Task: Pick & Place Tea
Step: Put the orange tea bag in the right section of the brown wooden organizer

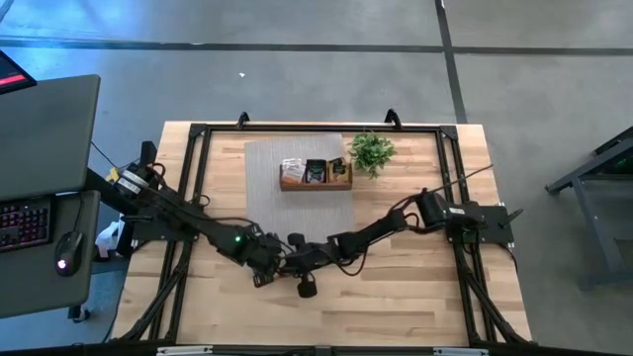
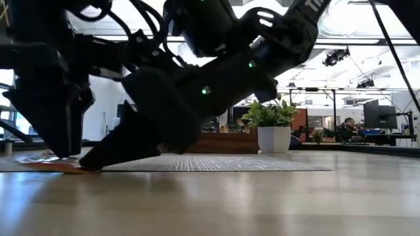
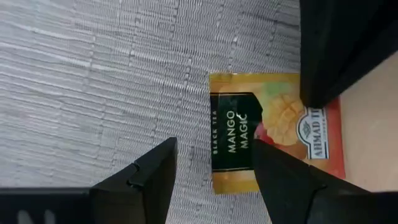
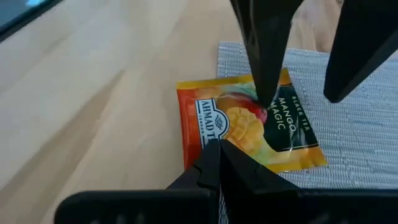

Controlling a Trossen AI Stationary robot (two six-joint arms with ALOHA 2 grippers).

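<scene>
One flat square orange tea sachet (image 3: 273, 134) printed "Mango Magic" lies half on the grey woven mat (image 3: 93, 81), half on the pale wooden counter (image 4: 93, 93). My left pincer (image 3: 211, 165) spreads open over it; my right pincer (image 4: 219, 165) is pressed closed on its edge. The high view, lower centre, hides the sachet under both.

— Where is free room on the worktop (image 1: 396, 307)?

— Most of the near wooden part is bare, also both sides of the grey mat (image 1: 262, 188).

— And what blocks?

— Both tools crowd the mat's near corner over one orange sachet (image 3: 267, 134). At the far edge, the wooden tray (image 1: 315, 174) and the potted plant (image 1: 372, 151) stand side by side.
</scene>
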